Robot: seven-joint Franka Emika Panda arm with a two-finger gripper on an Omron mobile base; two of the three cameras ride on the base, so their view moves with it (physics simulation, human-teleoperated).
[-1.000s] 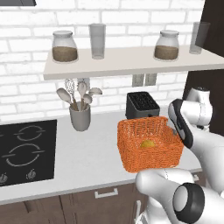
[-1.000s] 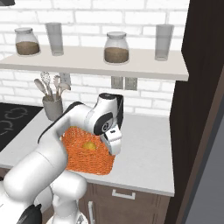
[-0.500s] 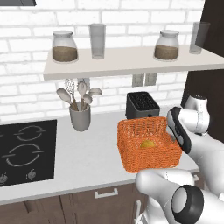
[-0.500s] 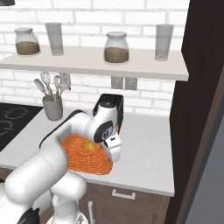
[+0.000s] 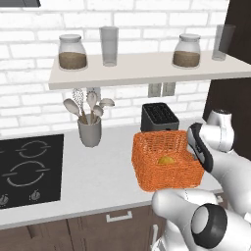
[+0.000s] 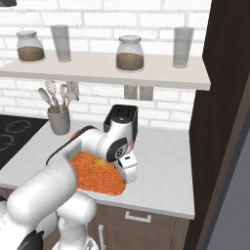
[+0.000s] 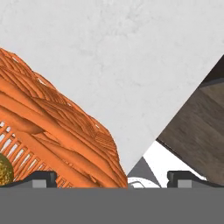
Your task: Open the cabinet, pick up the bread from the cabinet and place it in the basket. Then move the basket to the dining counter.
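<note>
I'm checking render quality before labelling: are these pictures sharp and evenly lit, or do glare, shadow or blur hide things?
Left base view: sharp, evenly lit, no glare; the bread reads clearly inside the basket. Right base view: equally crisp, but the arm covers much of the basket. Hand view: close wicker looks slightly soft; soft shadows only.

No text, label, brand, number or sign can be read in any of the views. The two glass jars (image 5: 72, 51) and the tumblers on the shelf are unlabelled, the black toaster (image 5: 159, 116) carries no legible mark, and the knobs of the hob (image 5: 28, 169) show no readable figures.
</note>
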